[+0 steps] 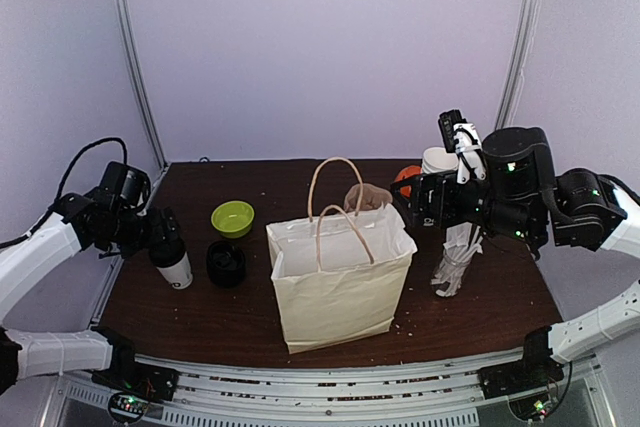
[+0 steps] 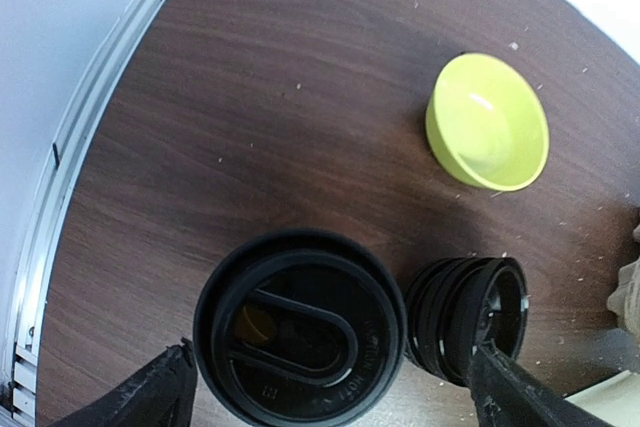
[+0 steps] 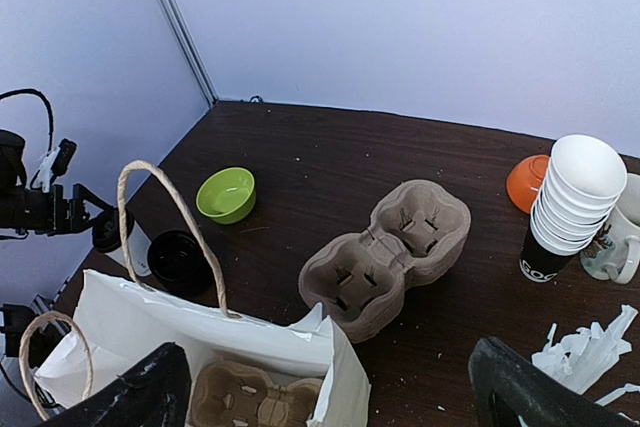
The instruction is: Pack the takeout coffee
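Nearest the top camera runs the metal rail [image 1: 330, 387] along the near edge of the dark counter [image 1: 480, 317], and just behind it a white paper bag [image 1: 335, 287] stands open with its handles up. At far left the takeout coffee [image 1: 177, 269] stands upright under the left end effector [image 1: 163, 235], with a black lid stack [image 1: 226, 262] just beside it and a green bowl [image 1: 232, 217] behind. The right end effector [image 1: 418, 202] hangs above the counter right of the bag, near a stack of white cups [image 1: 438, 159], an orange bowl [image 1: 405, 177] and white plastic cutlery [image 1: 455, 267]. From the left wrist, the coffee's black lid sits between the two fingers, which stand wide apart; the left one is just beside the lid's rim, the right one beyond the lid stack, and neither clamps it. From the right wrist, the fingers are spread wide with nothing between them, above the bag's open mouth, where one cardboard carrier [image 3: 255, 397] lies inside. A second carrier [image 3: 390, 252] sits on the counter behind the bag, and a white mug [image 3: 620, 247] stands by the cups.
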